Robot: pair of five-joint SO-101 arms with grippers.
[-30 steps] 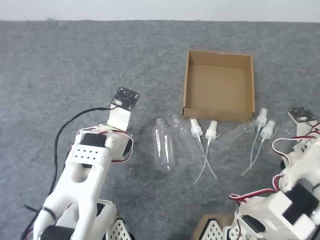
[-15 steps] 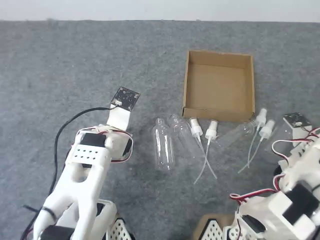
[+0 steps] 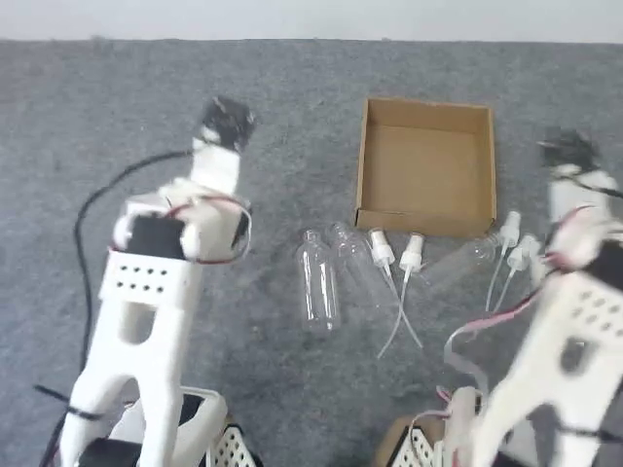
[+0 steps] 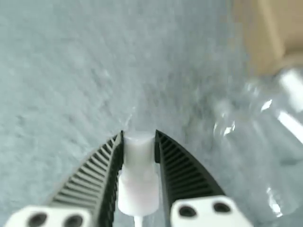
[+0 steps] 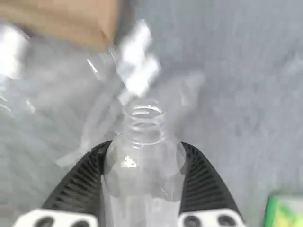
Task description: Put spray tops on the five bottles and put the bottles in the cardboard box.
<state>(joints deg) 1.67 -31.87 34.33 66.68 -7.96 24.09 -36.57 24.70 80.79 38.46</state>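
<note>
My left gripper [image 4: 138, 139] is shut on a white spray top [image 4: 138, 177], held above the grey carpet; in the high view that arm [image 3: 156, 263] stands raised at the left. My right gripper [image 5: 142, 151] is shut on a clear bottle [image 5: 141, 156] with its open neck pointing away from the wrist; the right arm [image 3: 574, 292] is raised at the right. On the carpet lie clear bottles [image 3: 317, 284] and loose spray tops [image 3: 410, 255] in a row before the open cardboard box [image 3: 425, 225].
Grey carpet covers the table [image 3: 117, 107], with open room at the left and far side. A green object [image 5: 284, 213] shows at the edge of the right wrist view. The arm bases [image 3: 409, 449] stand at the near edge.
Both arms have lifted and swung toward the far side. The right arm has raised its bottle off the carpet; the left wrist has moved up and away from the bottles.
</note>
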